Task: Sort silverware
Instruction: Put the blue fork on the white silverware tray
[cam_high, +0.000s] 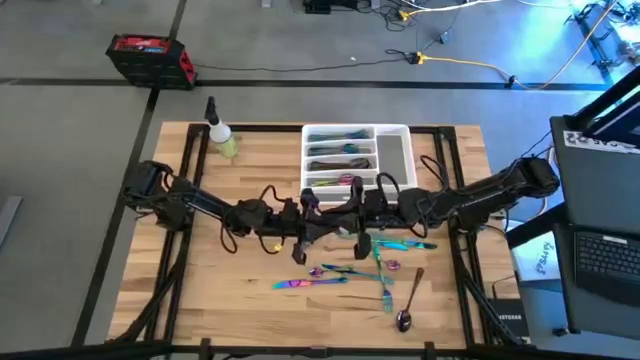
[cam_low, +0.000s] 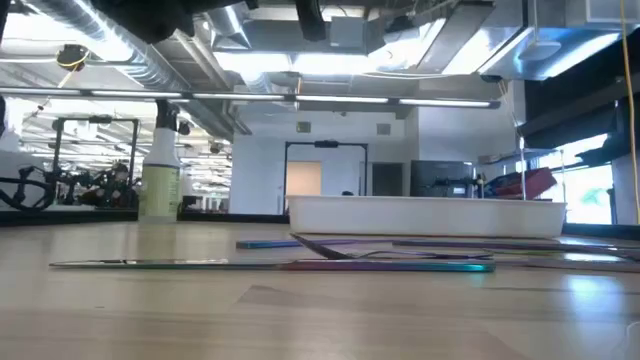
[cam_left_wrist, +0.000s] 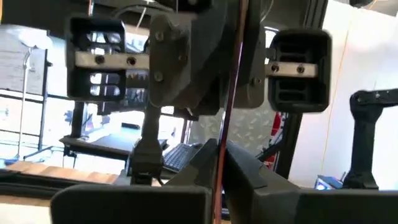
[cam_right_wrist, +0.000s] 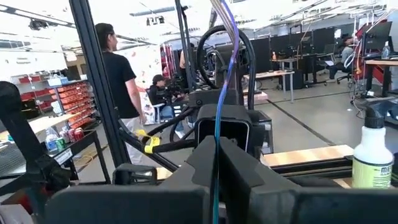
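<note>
Item, held piece: one slim iridescent utensil (cam_right_wrist: 219, 118), pinched upright between the fingers of the right gripper (cam_high: 358, 222) and seemingly also caught by the left gripper (cam_high: 303, 228), whose view showed a thin reddish shaft (cam_left_wrist: 229, 106) between its closed fingers; both met mid-table, just near of the white tray (cam_high: 395, 148).

Item, loose silverware (cam_high: 372, 268): scattered on the wood near and right of the grippers; a dark spoon (cam_high: 408, 305) nearest; several pieces already lay in the tray's left slots.

Item, spray bottle (cam_high: 222, 135): far left, apart.

Risks as I judged them: a two-handed transfer; if one released late, the piece could bend or twist; released early, it could drop onto the pile below and scatter it.
</note>
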